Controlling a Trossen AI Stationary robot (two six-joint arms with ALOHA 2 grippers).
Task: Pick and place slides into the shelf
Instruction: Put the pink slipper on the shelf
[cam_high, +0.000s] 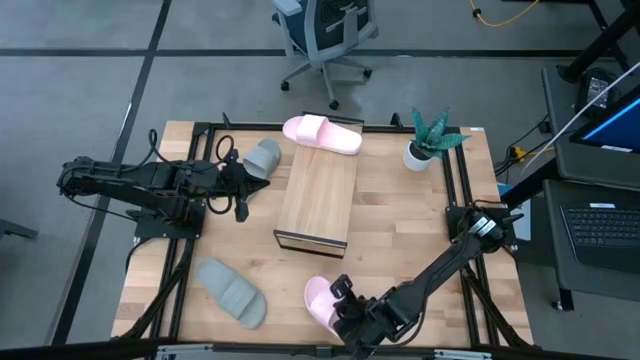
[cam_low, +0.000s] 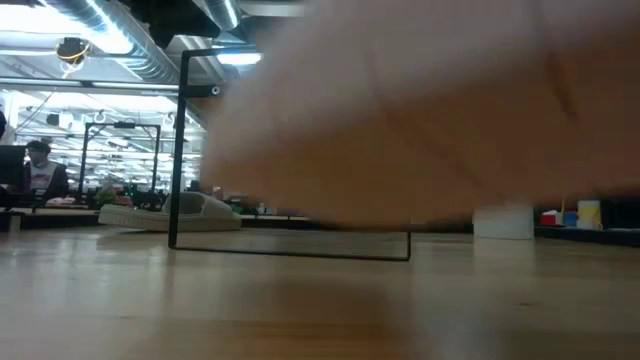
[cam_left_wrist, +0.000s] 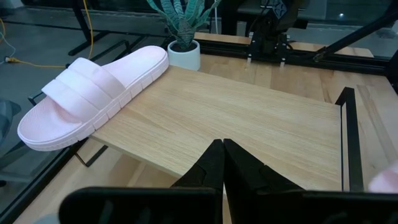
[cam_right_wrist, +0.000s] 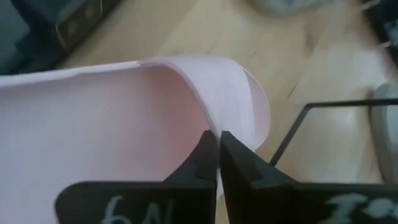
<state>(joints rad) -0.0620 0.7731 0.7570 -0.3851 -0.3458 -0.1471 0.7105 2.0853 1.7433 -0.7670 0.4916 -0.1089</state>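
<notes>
The right claw (cam_high: 345, 308) is pinched onto the strap of a pale pink slide (cam_high: 322, 301) at the table's (cam_high: 400, 215) near edge, in front of the shelf (cam_high: 318, 199). The left claw (cam_high: 238, 185), closed on nothing, hovers near the shelf's left edge, well above a grey-green slide (cam_high: 262, 157). A second pink slide (cam_high: 322, 133) overhangs the shelf's far end, beside a potted plant (cam_high: 428, 139). Another grey-green slide (cam_high: 231, 291) lies apart on open table near the front left.
</notes>
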